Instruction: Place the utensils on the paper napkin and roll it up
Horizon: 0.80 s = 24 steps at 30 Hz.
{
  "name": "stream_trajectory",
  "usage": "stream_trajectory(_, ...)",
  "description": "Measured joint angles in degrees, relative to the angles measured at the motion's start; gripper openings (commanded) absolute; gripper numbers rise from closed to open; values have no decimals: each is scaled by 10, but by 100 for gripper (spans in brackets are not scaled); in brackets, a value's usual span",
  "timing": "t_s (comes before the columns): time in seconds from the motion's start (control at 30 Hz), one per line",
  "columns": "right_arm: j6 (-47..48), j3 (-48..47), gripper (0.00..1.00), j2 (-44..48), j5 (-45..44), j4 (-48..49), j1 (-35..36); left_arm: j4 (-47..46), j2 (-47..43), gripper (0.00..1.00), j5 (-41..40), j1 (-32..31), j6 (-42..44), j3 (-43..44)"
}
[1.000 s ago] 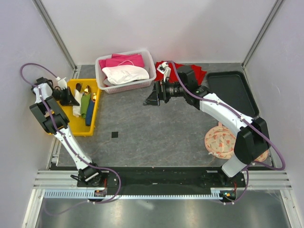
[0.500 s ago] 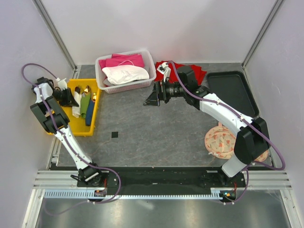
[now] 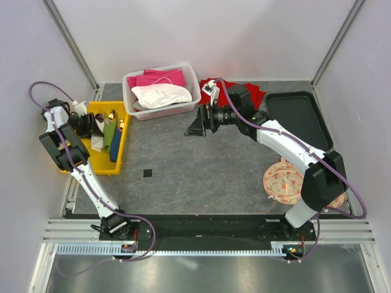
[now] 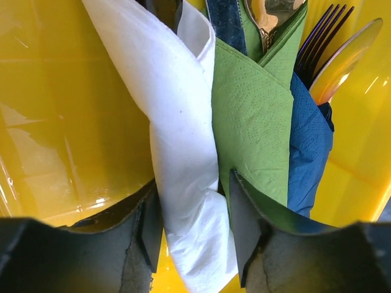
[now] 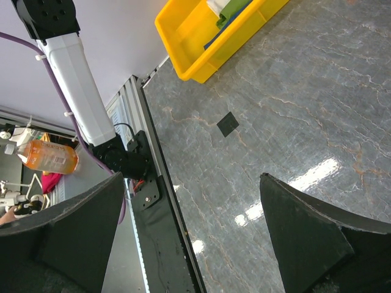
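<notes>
The left fingers (image 4: 146,238) are seen parted, one on each side of the white napkin (image 4: 183,152), which is already rolled. They lie close against it, and whether it is squeezed or free cannot be told. The roll is straddled close to its tapered end, so the gap between the fingers lies square to its long axis. That axis runs near to far, along the length of the yellow bin (image 4: 61,91) at the left of the bench (image 3: 201,171). In the bin the napkin is laid against the left side of a green roll (image 4: 250,122), with a blue roll (image 4: 308,152) to the right of that.

The open ends are all pointed far. A gold spoon (image 4: 275,15) is shown in the green roll, and a purple fork (image 4: 321,30) and a yellow spoon (image 4: 345,61) by the blue. Only a dark tip is seen in the white one, too little to be named.

The right fingers (image 5: 305,244) are spread wide with nothing between them, over bare bench mid-scene and well apart from the bin. The left arm is thus the nearer. A straight lift off the roll is judged to be what is called for, lest the paper be dragged open.
</notes>
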<state>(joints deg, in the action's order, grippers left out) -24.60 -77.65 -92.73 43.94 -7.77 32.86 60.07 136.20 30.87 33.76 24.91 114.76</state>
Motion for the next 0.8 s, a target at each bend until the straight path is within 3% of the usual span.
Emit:
stream_trajectory(0.07,0,0,98,0,0,0,0,-4,-4,59,-1,-1,-1,-5)
stream_trajectory(0.27,0,0,98,0,2,0,0,-50,-24,82,-25,-2,-8,-27)
stream_trajectory(0.53,0,0,98,0,4,0,0,-100,-37,89,-58,-3,-12,-43)
stream_trajectory(0.6,0,0,98,0,4,0,0,-115,-45,100,-63,-4,-13,-55)
stream_trajectory(0.8,0,0,98,0,4,0,0,-146,-68,100,-71,-3,-17,-83)
